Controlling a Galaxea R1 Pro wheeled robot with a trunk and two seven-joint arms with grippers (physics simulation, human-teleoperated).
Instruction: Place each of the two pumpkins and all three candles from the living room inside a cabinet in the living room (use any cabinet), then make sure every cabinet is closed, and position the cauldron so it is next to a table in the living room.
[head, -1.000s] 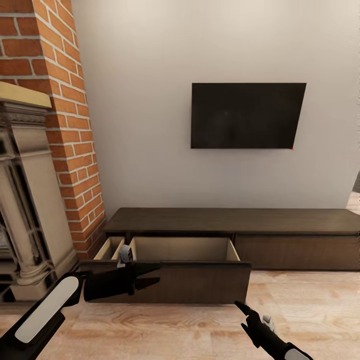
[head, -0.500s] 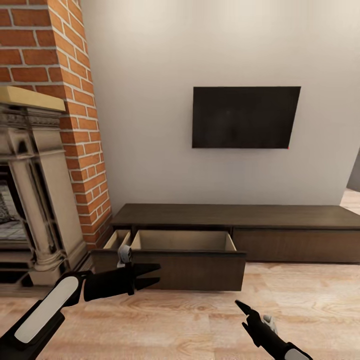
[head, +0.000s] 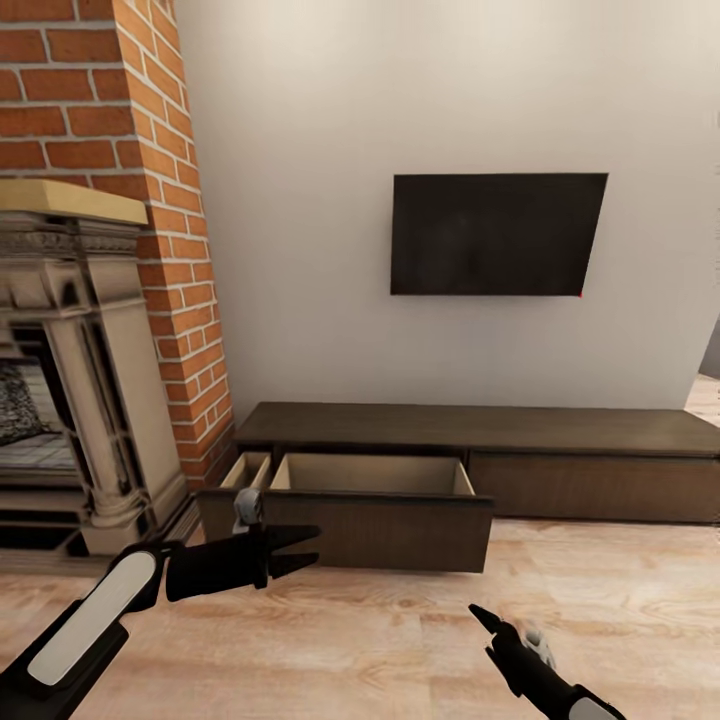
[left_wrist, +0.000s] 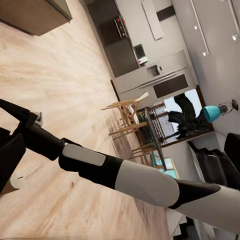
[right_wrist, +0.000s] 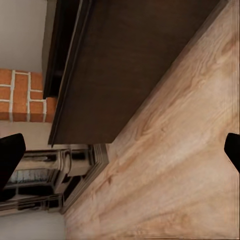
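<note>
Two grippers here, both empty: we see the left gripper (head: 300, 550) with fingers wide apart, touching nothing, and the right gripper (head: 478, 615) spread wide over bare floor (head: 400, 640). One cabinet (head: 480, 470) sits ahead of them, long axis running along the wall, its left drawer (head: 365, 515) pulled out toward us.

brick chimney (head: 120, 150), wall television (head: 497, 234), plank floor (head: 400, 630)

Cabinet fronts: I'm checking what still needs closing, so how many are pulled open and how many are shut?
Pulled open: 1, the left drawer of the cabinet
Shut: 1, the right front
Total: 2
</note>
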